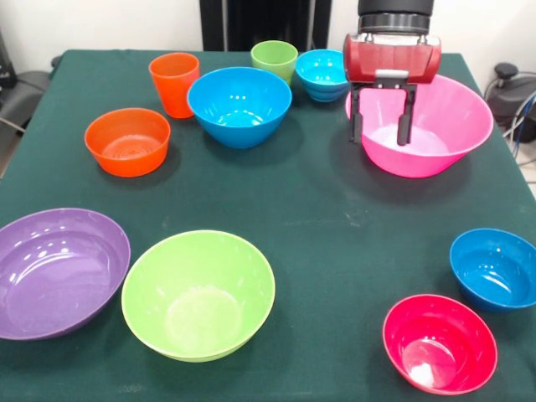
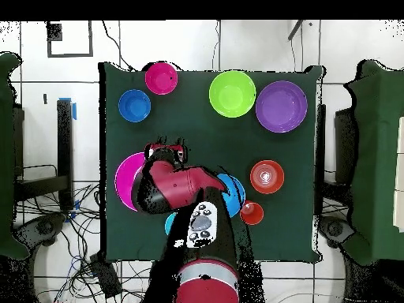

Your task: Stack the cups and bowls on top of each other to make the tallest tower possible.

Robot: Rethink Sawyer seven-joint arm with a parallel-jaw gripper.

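Hand (image 1: 381, 127) open and empty, we hang over the pink bowl (image 1: 456, 126) at the table's (image 1: 335, 226) far side. It looks light, stiff and slippery, so we think its thin rim is the best place to pinch.

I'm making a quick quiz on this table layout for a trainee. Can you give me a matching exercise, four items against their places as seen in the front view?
Items:
1. pink bowl
2. purple bowl
3. red bowl
4. orange cup

Places:
A. near left edge
B. far side, left of the large blue bowl
C. under the open gripper
D. near right corner

Pairs: 1-C, 2-A, 3-D, 4-B
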